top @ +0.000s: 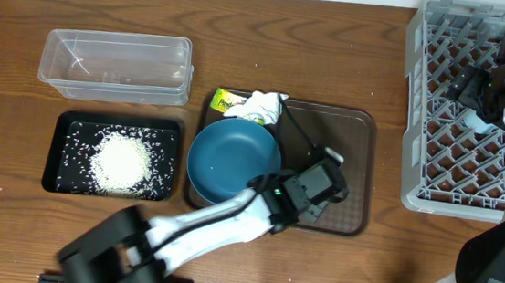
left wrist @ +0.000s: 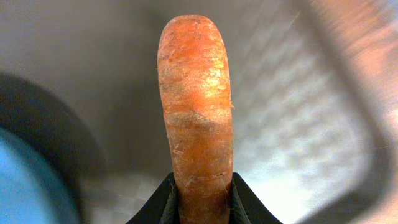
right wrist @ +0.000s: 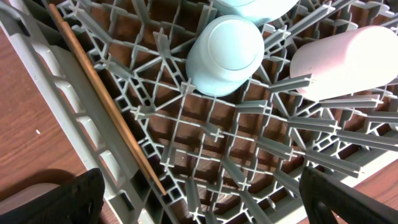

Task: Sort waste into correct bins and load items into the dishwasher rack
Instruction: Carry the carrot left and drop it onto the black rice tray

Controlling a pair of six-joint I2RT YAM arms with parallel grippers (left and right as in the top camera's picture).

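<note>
The left fingers point(left wrist: 158, 208) clamp one end of the carrot point(left wrist: 196, 106), the rest jutting ahead of them over the brown serving tray point(top: 355, 169), a waste-sorting step whose next move likely carries it past the blue plate point(top: 228, 158) to the black tray point(top: 49, 156), while the right fingers point(right wrist: 62, 199) spread wide above the rack point(right wrist: 62, 93).

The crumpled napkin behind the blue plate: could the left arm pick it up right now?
Probably not yet. The napkin lies uncovered at the brown tray's edge, but the left arm has its jaws shut on a carrot, which it would likely need to drop first.
</note>
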